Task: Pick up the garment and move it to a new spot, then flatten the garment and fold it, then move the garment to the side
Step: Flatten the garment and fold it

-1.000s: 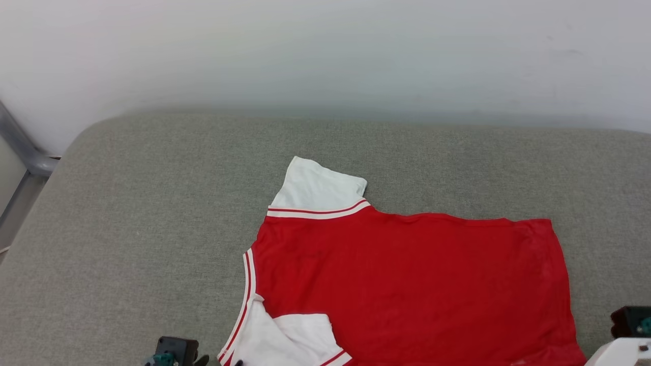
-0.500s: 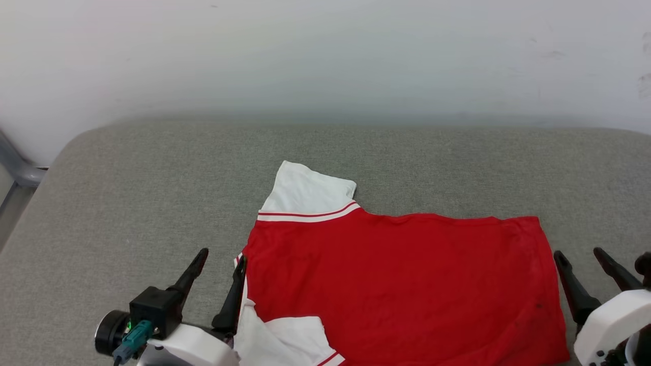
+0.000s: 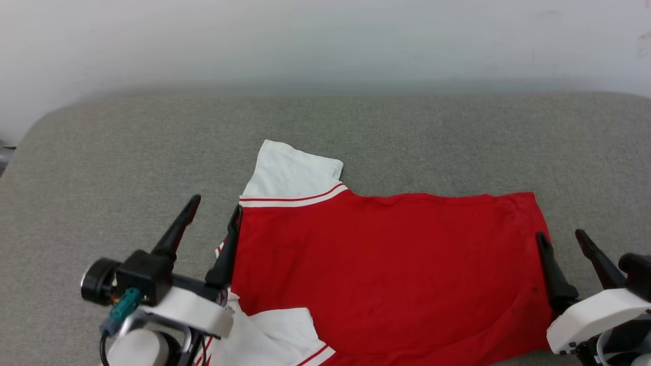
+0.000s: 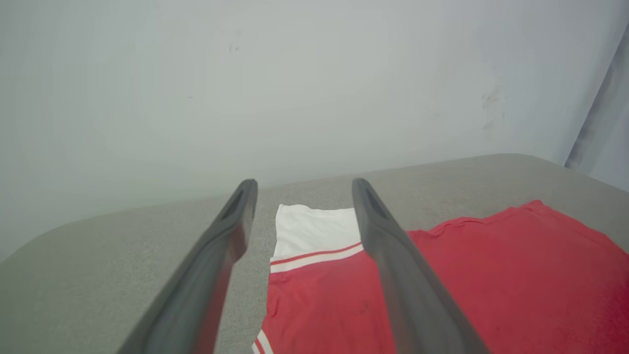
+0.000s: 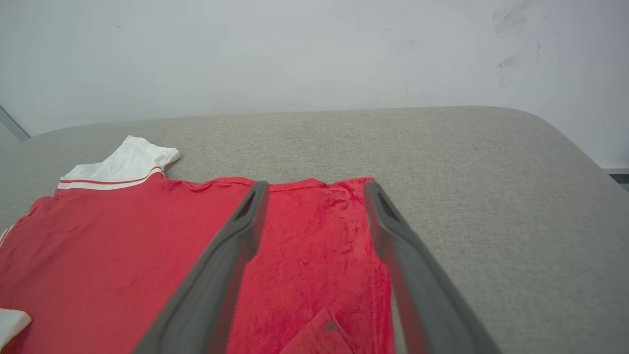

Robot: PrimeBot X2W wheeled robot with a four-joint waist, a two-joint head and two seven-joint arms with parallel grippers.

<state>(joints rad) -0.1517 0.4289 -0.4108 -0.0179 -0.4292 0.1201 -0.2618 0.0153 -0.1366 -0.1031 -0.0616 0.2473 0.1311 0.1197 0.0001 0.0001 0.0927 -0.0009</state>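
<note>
— How do the arms sit?
— Both raised at the near edge, fingers pointing away. The left pincer [image 3: 216, 204] is at the collar end, the right pincer [image 3: 559, 235] at the hem. Each has its jaws spread and holds nothing.
— And the garment [image 3: 386, 264]?
— One, flat on the grey surface [image 3: 127, 152], long axis left to right, collar toward the robot's left. Two white sleeves: the far sleeve [image 3: 292, 170] points away, the near sleeve [image 3: 277, 335] lies beside the left arm.
</note>
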